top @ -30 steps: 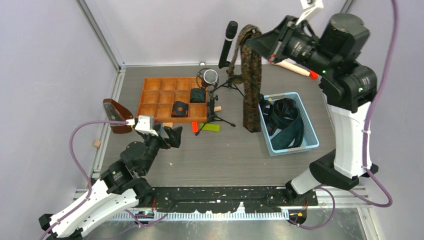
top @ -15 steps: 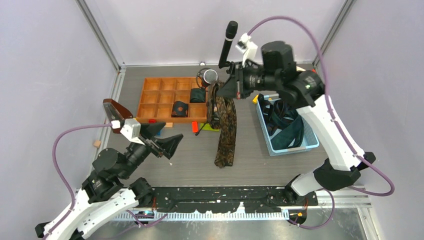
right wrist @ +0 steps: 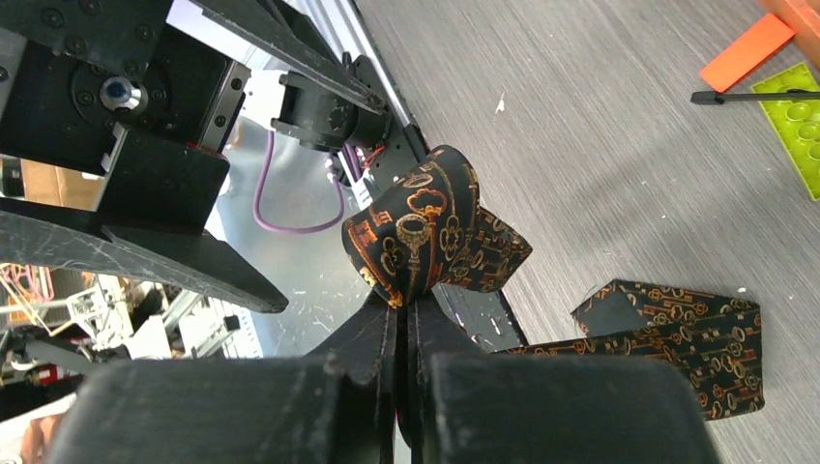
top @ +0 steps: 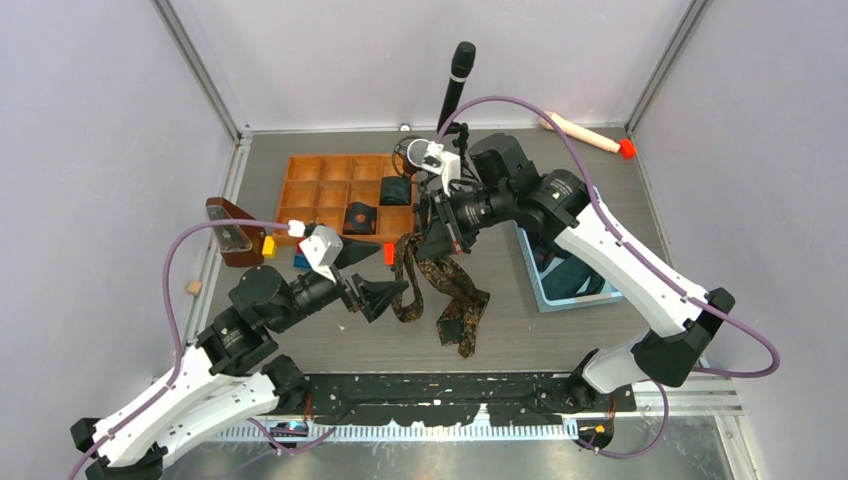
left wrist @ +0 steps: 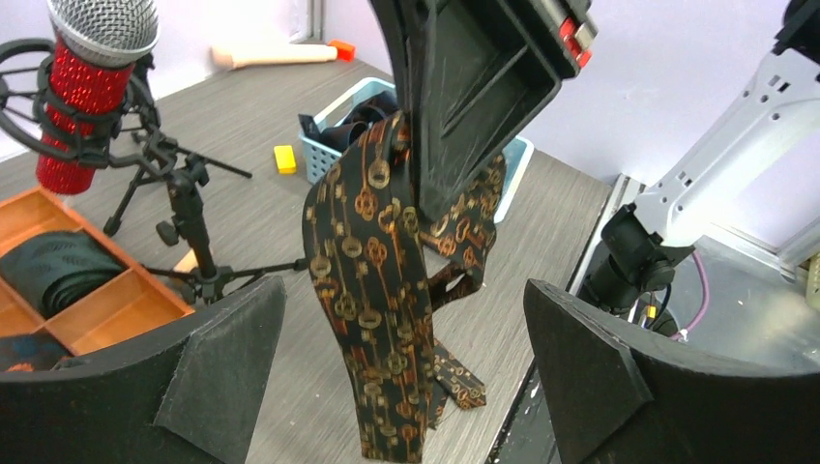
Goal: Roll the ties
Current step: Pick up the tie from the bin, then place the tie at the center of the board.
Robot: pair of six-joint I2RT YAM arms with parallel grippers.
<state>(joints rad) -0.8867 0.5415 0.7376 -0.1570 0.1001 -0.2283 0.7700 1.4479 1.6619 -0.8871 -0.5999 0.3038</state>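
1 key-print tie (top: 447, 290) pinched in shut R gripper (top: 428, 238), hanging mid-surface (top: 560, 340), tail end lying on it. 2 rolled ties (top: 360, 215) in wood tray (top: 300, 190). L gripper (top: 368, 275) wide open, empty, just beside tie. Vs 1 s ago: tie was high at back, now lower and nearer; L gripper moved in.

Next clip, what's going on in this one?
The right gripper is shut on a black tie with a gold key pattern, holding it up with its lower end crumpled on the tabletop. The left gripper hovers open beside the hanging part, not touching it. Two rolled ties sit in the wooden tray; unrolled ties lie in the blue basket.
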